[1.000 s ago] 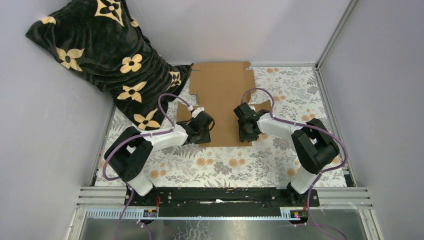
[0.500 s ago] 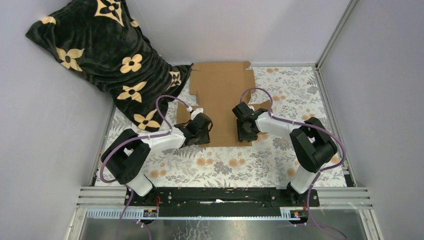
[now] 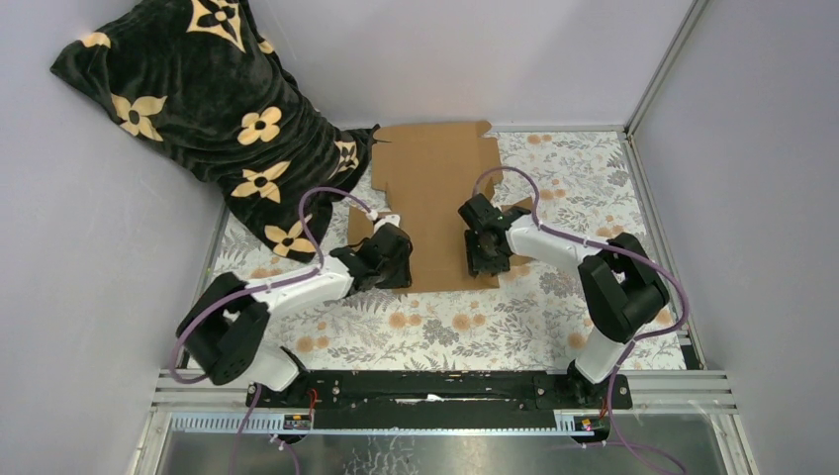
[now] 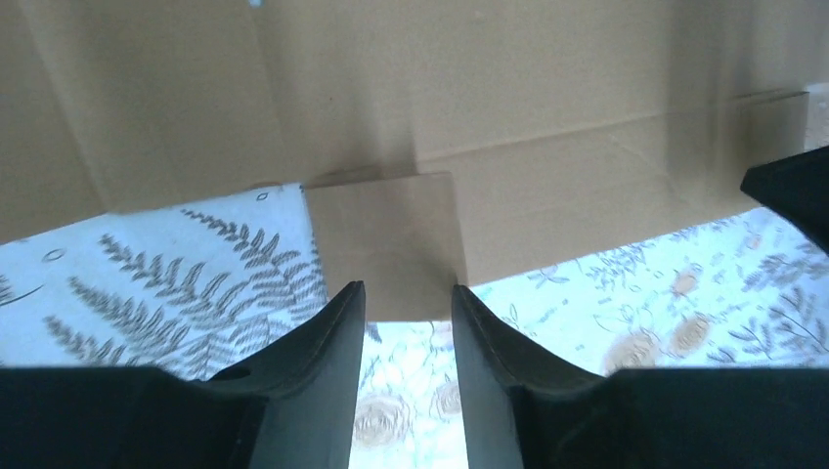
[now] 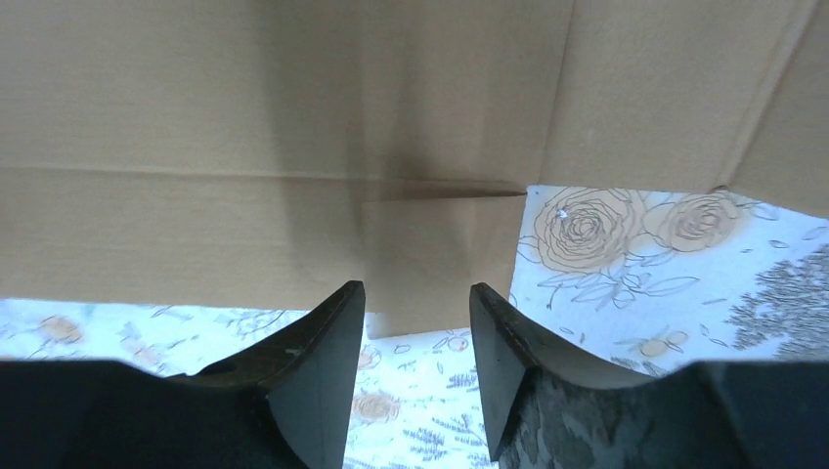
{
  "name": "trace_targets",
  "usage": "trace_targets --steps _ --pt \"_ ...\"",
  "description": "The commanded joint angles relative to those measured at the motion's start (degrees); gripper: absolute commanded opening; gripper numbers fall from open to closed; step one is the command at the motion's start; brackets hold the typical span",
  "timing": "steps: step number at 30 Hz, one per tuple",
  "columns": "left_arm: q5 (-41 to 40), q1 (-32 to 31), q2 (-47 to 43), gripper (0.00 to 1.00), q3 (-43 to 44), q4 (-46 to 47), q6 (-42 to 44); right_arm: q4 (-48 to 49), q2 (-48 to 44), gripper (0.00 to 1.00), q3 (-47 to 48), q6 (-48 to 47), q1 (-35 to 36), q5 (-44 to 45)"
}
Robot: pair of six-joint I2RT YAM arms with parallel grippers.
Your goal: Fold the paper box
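The paper box [image 3: 435, 188] is a flat brown cardboard sheet with flaps, lying on the floral cloth at the middle back. My left gripper [image 3: 394, 265] hovers over its near left corner and my right gripper [image 3: 482, 259] over its near right part. In the left wrist view, the left gripper [image 4: 409, 293] stands open, and a small tab of the paper box [image 4: 386, 234] ends just at its fingertips. In the right wrist view, the right gripper [image 5: 415, 291] is open too, with the near edge of the paper box [image 5: 293, 117] reaching between its tips. Neither pinches the cardboard.
A black blanket with beige flowers [image 3: 198, 109] is heaped at the back left and touches the sheet's far left corner. The floral cloth [image 3: 445, 327] covers the table. Grey walls and an aluminium frame [image 3: 653, 198] close in the sides.
The left arm's elbow has swung down and to the left. Both grippers have risen slightly and opened a little wider. The sheet has shifted a little.
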Motion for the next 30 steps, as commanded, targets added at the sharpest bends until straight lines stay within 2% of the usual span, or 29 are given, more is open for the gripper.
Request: trace_targets --steps 1,4,6,7,8,9,12,14,21,22,23,24,26,30 --pt "-1.27 -0.5 -7.15 0.47 6.34 -9.81 3.62 -7.03 -6.75 0.53 10.39 -3.85 0.44 -0.41" --pt "-2.47 -0.49 -9.44 0.53 13.98 -15.95 4.84 -10.94 -9.71 0.56 17.84 -5.6 0.38 -0.04" --pt "-2.32 -0.49 -11.13 0.63 18.29 -18.2 4.96 -13.29 -11.48 0.62 22.34 -6.88 0.44 0.46" --pt "-1.77 -0.51 -12.04 0.82 19.59 -18.52 4.73 -14.43 -12.16 0.64 24.02 -7.38 0.26 1.22" --pt "-0.47 -0.53 -12.99 0.94 20.56 -18.58 4.53 -15.17 -12.95 0.67 25.21 -7.92 0.07 1.63" --pt "0.94 -0.48 -13.9 0.98 20.98 -18.25 4.2 -15.76 -13.55 0.69 25.75 -8.24 -0.29 1.95" --pt "2.62 -0.49 -17.18 0.99 19.99 -17.69 2.22 -16.39 -15.81 0.78 24.35 -8.75 -1.97 1.75" --pt "2.8 -0.48 -20.38 0.99 17.08 -17.1 0.26 -13.94 -17.76 0.84 19.26 -9.68 -2.66 0.67" --pt "0.17 -0.61 -31.75 0.99 2.48 -11.38 -10.69 -8.46 -21.37 0.86 9.11 -9.82 -2.9 -1.36" --pt "0.17 -0.58 -33.12 0.99 0.59 -10.51 -11.88 -7.47 -21.92 0.89 8.03 -9.47 -2.93 -1.76" --pt "0.22 -0.56 -34.14 0.99 -0.8 -10.0 -12.73 -6.89 -22.22 0.97 7.28 -8.76 -2.91 -2.74" --pt "0.36 -0.59 -34.79 0.99 -1.92 -9.87 -13.27 -6.06 -22.42 0.99 6.52 -8.07 -2.92 -4.58" --pt "0.58 -0.64 -35.75 0.99 -3.38 -9.96 -13.5 -3.92 -22.84 1.0 4.58 -6.6 -2.96 -10.21" --pt "1.47 -0.65 -37.32 0.99 -5.14 -9.83 -15.11 -1.03 -23.36 1.0 0.94 -5.56 -2.87 -15.46"
